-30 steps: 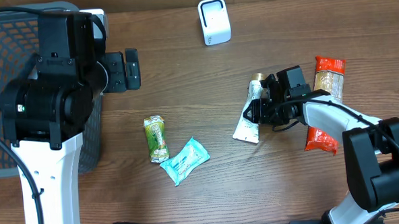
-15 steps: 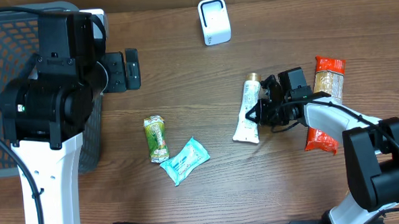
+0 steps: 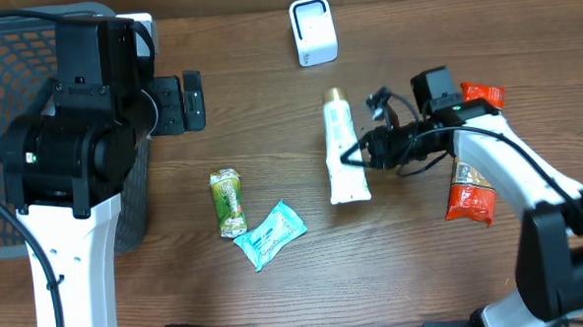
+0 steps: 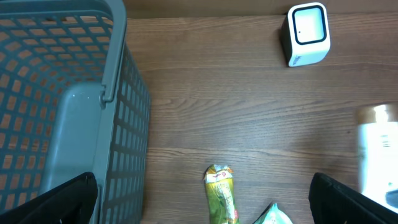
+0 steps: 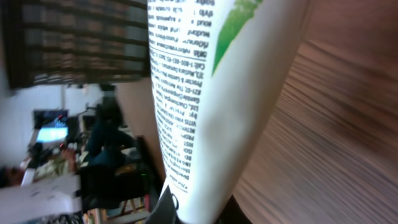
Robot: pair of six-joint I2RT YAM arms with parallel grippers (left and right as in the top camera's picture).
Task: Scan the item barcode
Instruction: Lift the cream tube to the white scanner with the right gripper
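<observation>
Right gripper (image 3: 354,156) is clamping a white tube (image 3: 341,147) mid-table.

The tube is showing a gold cap (image 3: 334,93) pointing toward the scanner (image 3: 312,30), and the right wrist view is showing a green stripe and fine black print on it, with the fingers pinching its body. It is lying lengthwise between the scanner and the packets; whether it is touching the table (image 3: 271,135) I cannot tell. The left gripper (image 3: 194,100) is hanging wide apart beside the basket (image 3: 1,68), grasping nothing. Counting: one tube, one scanner, one basket, three packets, these being one green packet (image 3: 228,201), one teal packet (image 3: 270,234) touching it, and one red packet (image 3: 481,98) (image 3: 470,201) by the right arm.
</observation>
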